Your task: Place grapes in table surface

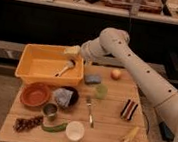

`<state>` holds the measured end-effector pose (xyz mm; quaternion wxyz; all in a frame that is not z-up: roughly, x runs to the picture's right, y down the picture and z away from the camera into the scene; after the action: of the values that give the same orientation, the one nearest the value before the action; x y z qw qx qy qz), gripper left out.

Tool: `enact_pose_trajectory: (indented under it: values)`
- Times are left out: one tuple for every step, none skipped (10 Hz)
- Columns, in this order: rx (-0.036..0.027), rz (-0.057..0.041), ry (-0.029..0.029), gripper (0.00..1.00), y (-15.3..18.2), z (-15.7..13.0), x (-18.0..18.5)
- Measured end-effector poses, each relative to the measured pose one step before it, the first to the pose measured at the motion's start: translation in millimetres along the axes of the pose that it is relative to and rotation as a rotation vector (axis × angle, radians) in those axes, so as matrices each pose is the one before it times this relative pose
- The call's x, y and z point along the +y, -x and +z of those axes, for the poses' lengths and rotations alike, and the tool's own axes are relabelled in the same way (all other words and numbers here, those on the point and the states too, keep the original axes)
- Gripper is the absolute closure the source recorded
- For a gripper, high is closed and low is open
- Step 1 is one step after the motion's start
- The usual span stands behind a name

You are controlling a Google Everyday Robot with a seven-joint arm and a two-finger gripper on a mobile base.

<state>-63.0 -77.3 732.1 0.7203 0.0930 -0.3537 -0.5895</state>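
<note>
The grapes (27,123), a small dark reddish-purple bunch, lie on the table surface (109,124) at its front left corner, beside a green pod-like vegetable (54,128). My gripper (72,51) hangs over the back right corner of the yellow tub (32,66), far from the grapes. It is open and holds nothing. The white arm reaches to it from the right.
A white utensil (65,68) lies in the tub. On the table are an orange bowl (35,94), a dark bowl (64,97), a metal cup (49,111), a white cup (75,130), a fork (90,111), a blue sponge (92,79), a green cup (100,91), a peach-coloured fruit (116,74), a striped block (129,109) and a yellow item (130,135).
</note>
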Motion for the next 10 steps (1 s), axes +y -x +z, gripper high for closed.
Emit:
enact_pose_trajectory:
  values:
    - [-0.00081, 0.00002, -0.00080, 0.20, -0.34, 0.40, -0.68]
    - [-0.00365, -0.00079, -0.00379, 0.20, -0.68, 0.78, -0.55]
    - [-0.00243, -0.01881, -0.00509, 0.20, 1.59, -0.57, -3.75]
    - [-0.00025, -0.02204, 0.00215, 0.20, 5.17, -0.20, -6.99]
    - [-0.00534, -0.04050, 0.00263, 0.20, 15.22, 2.47, -14.38]
    - [-0.00445, -0.02407, 0.00578, 0.20, 14.40, -1.01, -9.26]
    - [-0.00814, -0.02768, 0.01123, 0.20, 18.04, -1.11, -10.46]
    - [-0.00922, -0.03202, 0.01944, 0.20, 21.63, -2.65, -11.38]
    - [-0.02112, -0.04951, 0.02672, 0.20, 27.21, -0.07, -17.75]
    - [-0.02426, -0.04888, 0.02093, 0.20, 20.74, 2.61, -17.19]
